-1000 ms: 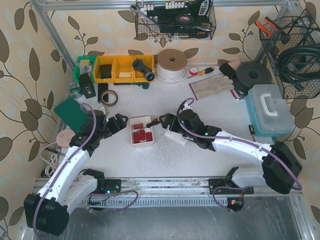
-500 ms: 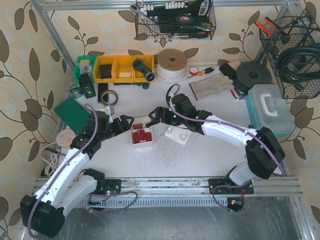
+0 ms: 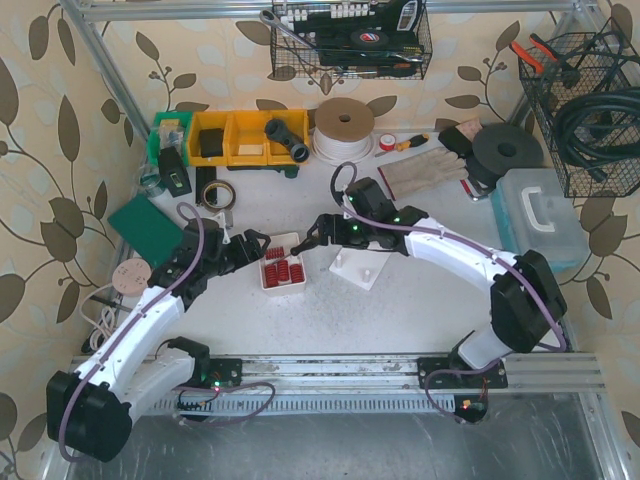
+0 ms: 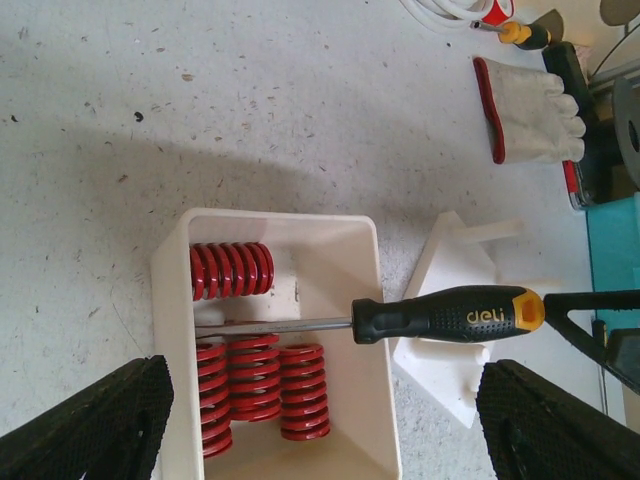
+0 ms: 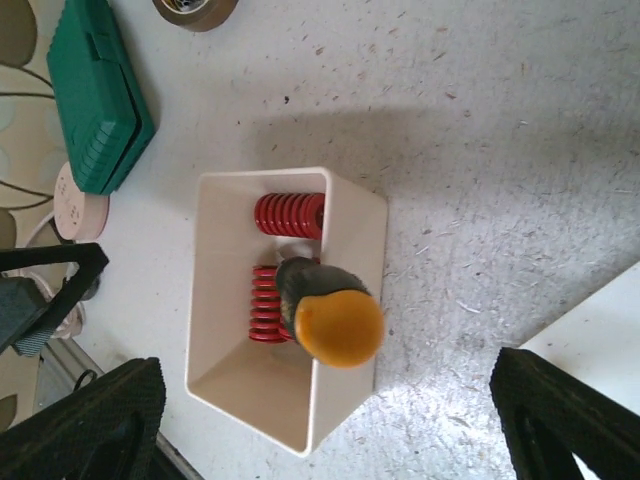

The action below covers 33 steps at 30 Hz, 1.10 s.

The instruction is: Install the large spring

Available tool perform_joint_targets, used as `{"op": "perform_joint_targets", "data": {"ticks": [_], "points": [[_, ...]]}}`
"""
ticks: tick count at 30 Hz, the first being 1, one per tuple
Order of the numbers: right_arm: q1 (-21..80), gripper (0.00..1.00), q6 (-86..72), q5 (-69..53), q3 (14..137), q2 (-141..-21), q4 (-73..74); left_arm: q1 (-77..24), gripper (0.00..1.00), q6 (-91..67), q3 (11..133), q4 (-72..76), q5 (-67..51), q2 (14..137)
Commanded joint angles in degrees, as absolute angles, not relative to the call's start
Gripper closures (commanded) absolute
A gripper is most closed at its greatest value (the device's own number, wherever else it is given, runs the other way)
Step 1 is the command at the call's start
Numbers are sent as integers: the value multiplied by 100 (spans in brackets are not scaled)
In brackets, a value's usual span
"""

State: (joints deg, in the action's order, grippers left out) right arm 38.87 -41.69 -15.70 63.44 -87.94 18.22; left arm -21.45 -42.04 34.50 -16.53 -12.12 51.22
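Scuffed white tabletop [image 3: 420, 310], leaf-print walls on three sides. Nearest in, left fingers [image 4: 95, 425] spread wide just left of the white bin [image 4: 330, 250], clamping nothing. Inside that bin, red springs [image 4: 255, 385]: three side by side at the near end, one more lying alone at the far end, all resting in the bin. Across the bin, a black-handled screwdriver [image 4: 440, 313] with an orange end cap, shaft over the springs, handle sticking out past the right rim. Close behind that cap, right fingers [image 5: 565, 410], also splayed wide, well clear of the handle on either side, holding nothing. Just right of the bin, a white plastic fixture [image 3: 358, 268] flat on the tabletop. Off to the left, a green case [image 3: 145, 228]. Farther back, a white work glove [image 4: 530, 110] with a red cuff, then yellow parts bins [image 3: 235, 135], a big spool of white cord [image 3: 343, 130], a teal toolbox [image 3: 540, 220]. Up on the back wall, a wire basket [image 3: 290, 60] of tools.
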Motion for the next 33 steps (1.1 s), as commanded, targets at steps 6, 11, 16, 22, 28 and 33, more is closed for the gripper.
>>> {"op": "perform_joint_targets", "data": {"ticks": [6, 11, 16, 22, 28, 33], "points": [[3765, 14, -3654, -1866, 6653, -9289, 1950, -2171, 14, -4110, 3671, -1641, -1205, 5176], [3753, 18, -3696, -2073, 6779, -9573, 1760, -2171, 14, -4131, 3692, -1694, -1142, 5207], [3753, 19, -3756, -2092, 6813, -9667, 1633, -2171, 14, -4140, 3694, -1688, -1107, 5218], [3754, 19, -3814, -2147, 6844, -9759, 1556, -2171, 14, -4134, 3722, -1698, -1107, 5292], [3753, 25, -3814, -2179, 6952, -9895, 1563, -2171, 14, -4140, 3716, -1708, -1082, 5282], [3753, 33, -3825, -2209, 7009, -9970, 1564, -2171, 14, -4140, 3725, -1719, -1069, 5274]]}}
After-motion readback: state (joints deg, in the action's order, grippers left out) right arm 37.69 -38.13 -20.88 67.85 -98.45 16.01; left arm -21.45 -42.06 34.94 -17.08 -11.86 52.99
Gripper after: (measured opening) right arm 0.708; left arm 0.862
